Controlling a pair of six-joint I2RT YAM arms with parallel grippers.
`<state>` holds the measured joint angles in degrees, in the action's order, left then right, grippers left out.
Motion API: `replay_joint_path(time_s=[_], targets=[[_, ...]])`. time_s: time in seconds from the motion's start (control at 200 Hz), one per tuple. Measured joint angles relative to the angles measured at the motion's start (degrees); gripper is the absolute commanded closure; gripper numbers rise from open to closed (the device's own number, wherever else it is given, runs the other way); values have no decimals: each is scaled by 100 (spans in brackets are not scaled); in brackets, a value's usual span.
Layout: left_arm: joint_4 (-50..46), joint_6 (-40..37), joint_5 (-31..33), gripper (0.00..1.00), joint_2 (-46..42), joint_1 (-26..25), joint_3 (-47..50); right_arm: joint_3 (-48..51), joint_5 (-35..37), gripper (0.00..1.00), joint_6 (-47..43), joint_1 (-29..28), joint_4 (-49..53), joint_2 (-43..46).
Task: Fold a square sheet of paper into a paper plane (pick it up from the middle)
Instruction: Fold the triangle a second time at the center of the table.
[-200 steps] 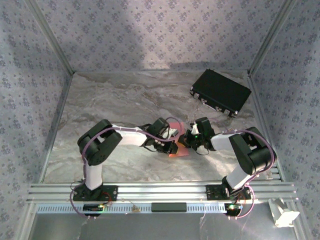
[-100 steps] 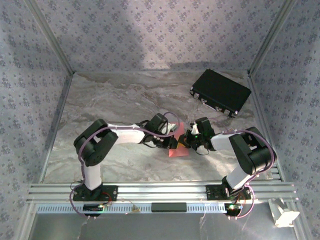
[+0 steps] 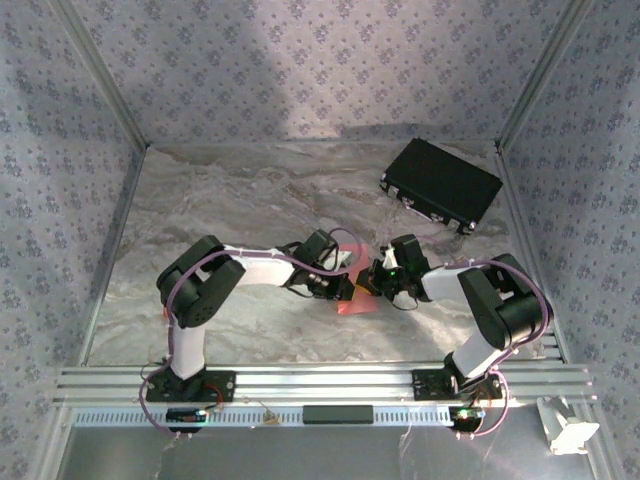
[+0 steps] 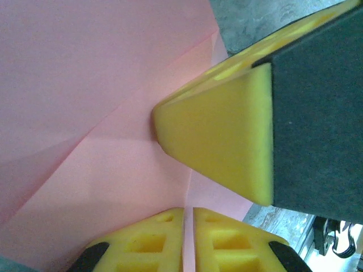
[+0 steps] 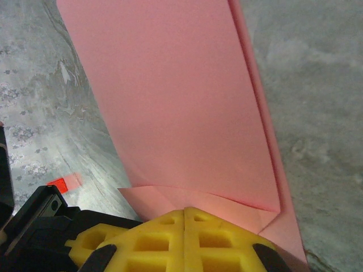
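The flat black case (image 3: 441, 185) lies shut at the back right, so we can't see inside. The thin, smooth, creased pink paper (image 5: 181, 96) lies on the marbled table (image 3: 230, 200). The left gripper (image 4: 188, 211) is slightly open at it, and the right gripper (image 5: 185, 212) is squeezed onto it.

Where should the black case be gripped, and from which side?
Probably by the handle on its front long edge, from the front: the black case lies flat, turned diagonally at the far right of the table, so the jaws should line up with its long edges.
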<state>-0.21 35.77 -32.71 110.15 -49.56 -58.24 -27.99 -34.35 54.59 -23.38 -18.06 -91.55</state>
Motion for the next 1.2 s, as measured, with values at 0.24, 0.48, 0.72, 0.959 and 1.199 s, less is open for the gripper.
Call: replay_joint_path(time_s=[0.24, 0.48, 0.72, 0.959, 1.199], targets=[[-348, -341, 81, 88, -114, -48, 15, 0, -7, 100, 0, 4, 0, 0], [-787, -599, 103, 88, -240, -83, 17, 0, -7, 100, -2, 7, 2, 0], [-1071, -699, 103, 88, -483, -125, 63, 0, -7, 100, -2, 4, 2, 0], [-743, -461, 98, 88, -647, -125, 105, 0, -4, 100, -2, 7, 2, 0], [-623, -398, 79, 88, -411, -125, 111, 4, -4, 100, -7, 7, 0, 0]])
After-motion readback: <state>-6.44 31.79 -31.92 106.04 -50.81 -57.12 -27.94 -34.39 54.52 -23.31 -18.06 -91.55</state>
